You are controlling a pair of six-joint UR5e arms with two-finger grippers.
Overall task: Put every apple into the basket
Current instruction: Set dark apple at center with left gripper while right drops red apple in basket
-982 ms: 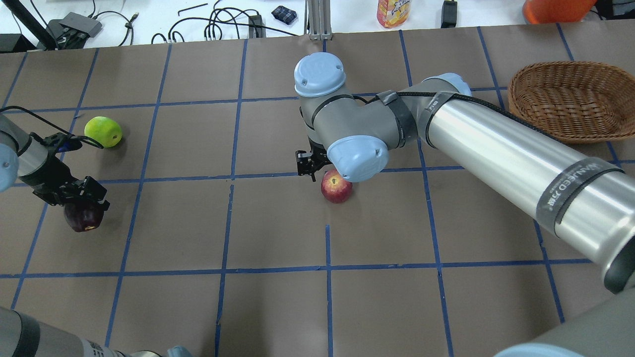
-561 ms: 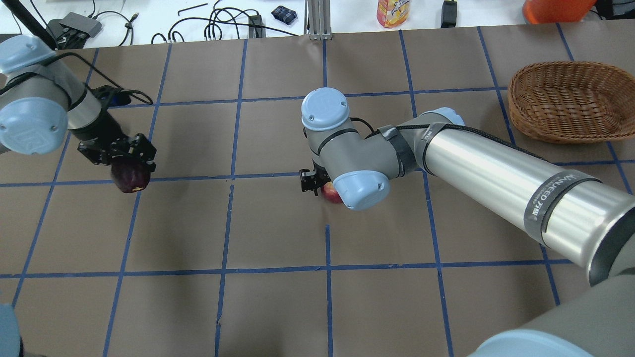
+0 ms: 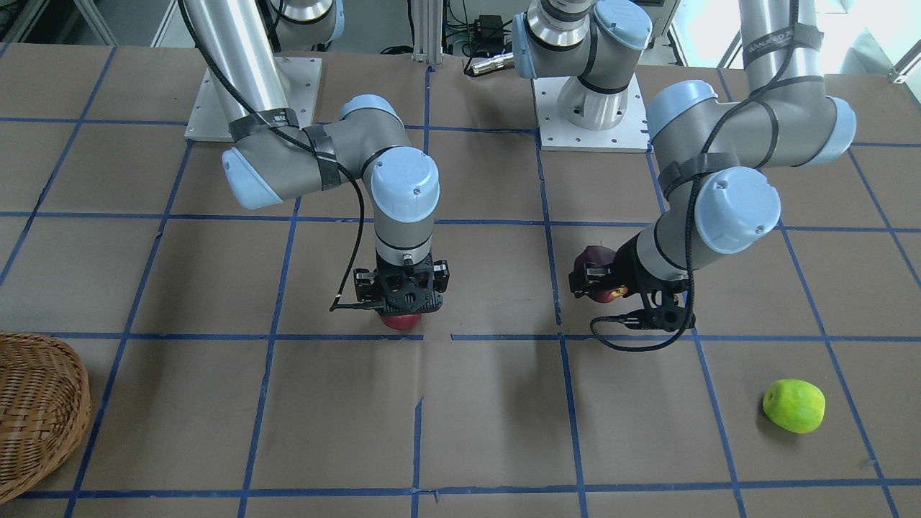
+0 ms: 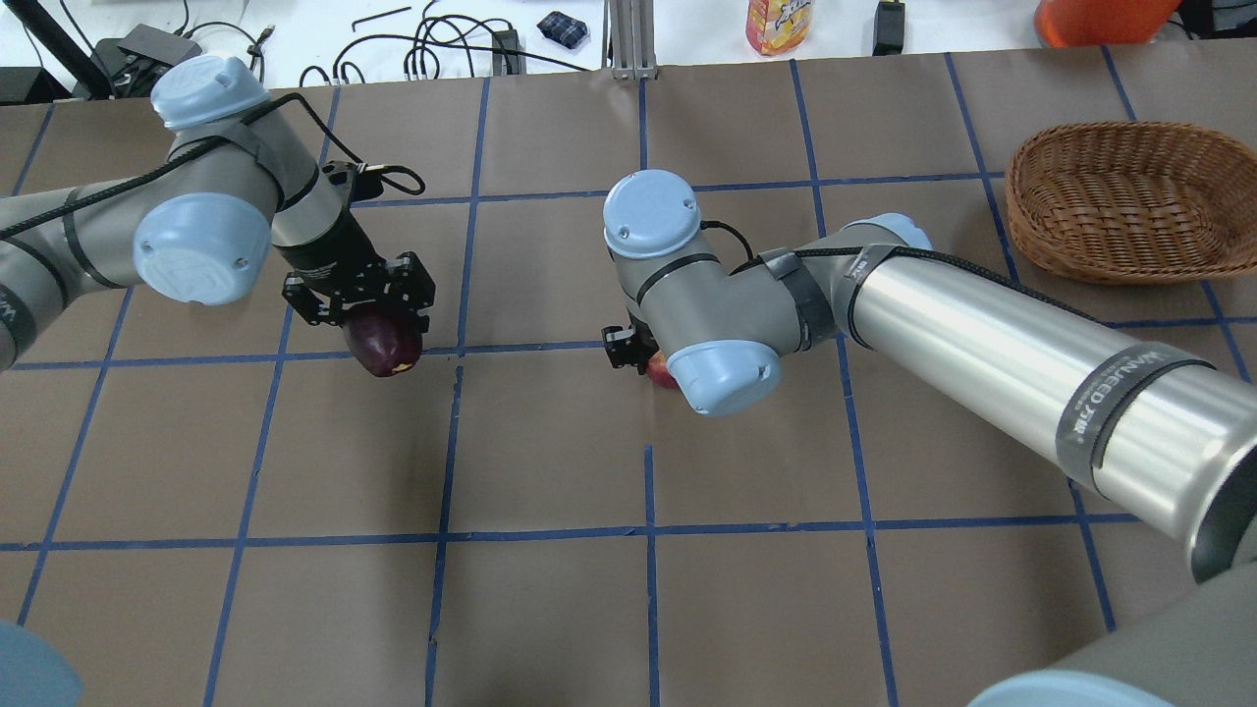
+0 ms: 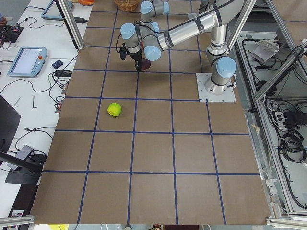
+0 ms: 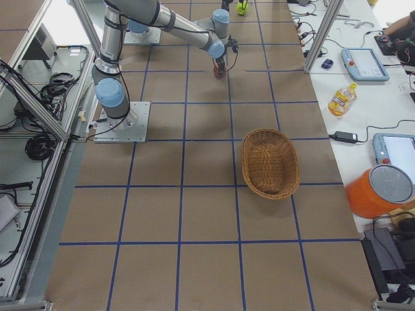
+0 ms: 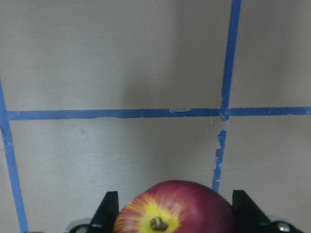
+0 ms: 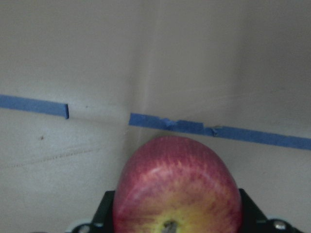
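Observation:
My left gripper (image 4: 376,324) is shut on the dark maroon apple (image 4: 385,346) and holds it above the table; the apple shows between the fingers in the left wrist view (image 7: 175,208). My right gripper (image 3: 401,311) reaches straight down, its fingers pressed on both sides of the red apple (image 3: 401,321), which rests on the table (image 8: 177,187). The lime-green apple (image 3: 794,406) lies alone on the robot's left side; in the overhead view the left arm hides it. The wicker basket (image 4: 1129,201) stands empty at the far right.
A drink bottle (image 4: 778,25), an orange container (image 4: 1100,20) and cables lie beyond the table's far edge. The arms' base plates (image 3: 590,119) are on the robot's side. The right arm's long forearm (image 4: 1031,344) spans the table's right half.
My left arm has lifted the maroon apple and carried it right, toward the table's middle. My right gripper came down over the red apple and closed around it.

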